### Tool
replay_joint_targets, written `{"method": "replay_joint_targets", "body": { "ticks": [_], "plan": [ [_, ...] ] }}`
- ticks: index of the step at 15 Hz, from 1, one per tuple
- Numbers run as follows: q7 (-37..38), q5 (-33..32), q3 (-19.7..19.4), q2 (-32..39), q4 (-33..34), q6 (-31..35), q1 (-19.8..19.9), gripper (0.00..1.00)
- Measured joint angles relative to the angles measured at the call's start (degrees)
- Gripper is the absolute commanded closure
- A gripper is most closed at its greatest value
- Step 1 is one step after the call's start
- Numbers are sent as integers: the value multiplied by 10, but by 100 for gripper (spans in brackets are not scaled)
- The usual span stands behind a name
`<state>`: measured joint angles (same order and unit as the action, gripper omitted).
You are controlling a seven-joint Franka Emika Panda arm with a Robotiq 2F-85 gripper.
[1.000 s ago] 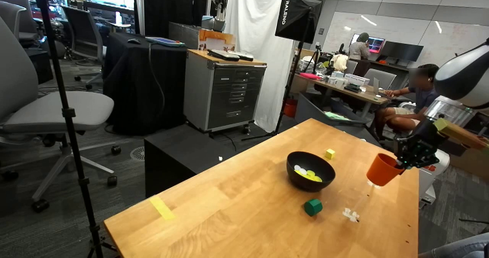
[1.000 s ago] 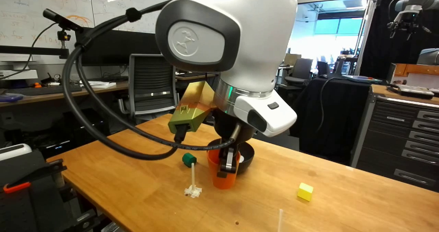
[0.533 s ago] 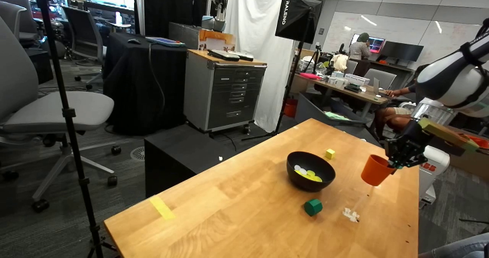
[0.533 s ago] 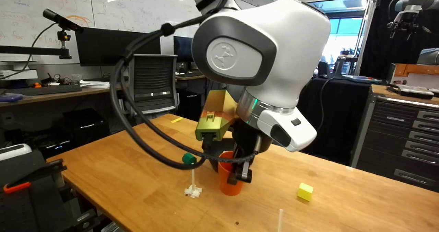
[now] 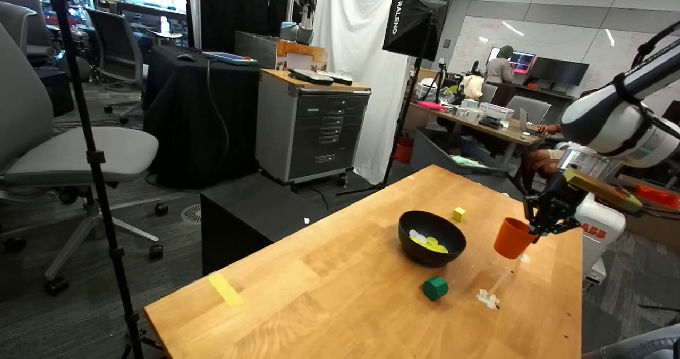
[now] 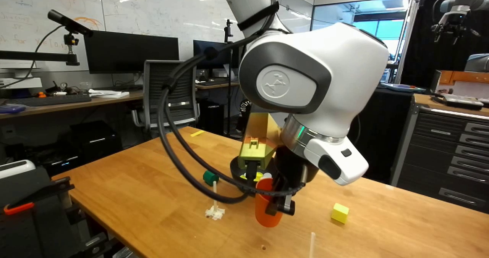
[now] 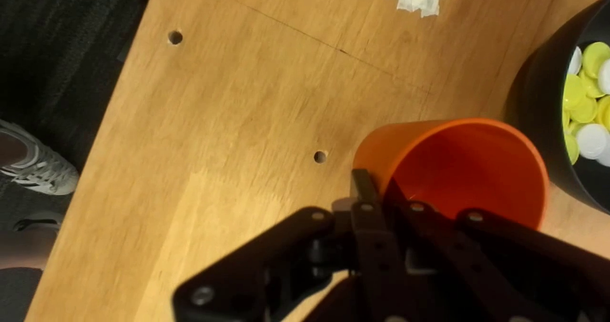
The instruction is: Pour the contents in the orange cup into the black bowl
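Note:
The orange cup (image 5: 512,238) hangs tilted a little off upright, above the table, in both exterior views. My gripper (image 7: 380,187) is shut on its wall, one finger outside and the other inside the rim. What I can see of the cup's interior in the wrist view is bare; the bottom near the fingers is hidden. Beside it stands the black bowl (image 7: 541,107), apart from the cup in an exterior view. The contents, several yellow and white round pieces (image 7: 584,95), lie in the bowl. In an exterior view the arm partly covers the bowl (image 6: 236,171).
A green block (image 5: 435,288) rests close to the bowl, and a yellow cube (image 5: 459,214) lies on its far side. A thin pale rod (image 6: 215,195) rises from taped table; another rod (image 6: 312,245) stands nearer that camera. A table edge (image 7: 107,110) shows in the wrist view.
Cup and gripper have shifted together, leftward in one exterior picture and to the right and down in the other. The grip has stayed the same. Bowl, pieces and blocks have not moved.

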<state>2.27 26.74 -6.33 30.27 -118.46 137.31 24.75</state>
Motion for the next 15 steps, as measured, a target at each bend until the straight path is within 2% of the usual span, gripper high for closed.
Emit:
{"method": "replay_joint_targets", "body": {
  "ticks": [7,15],
  "plan": [
    [9,0,0,39,34,-2,-1,94],
    [56,-1,-14,87,81,4,-11,94]
  ]
}}
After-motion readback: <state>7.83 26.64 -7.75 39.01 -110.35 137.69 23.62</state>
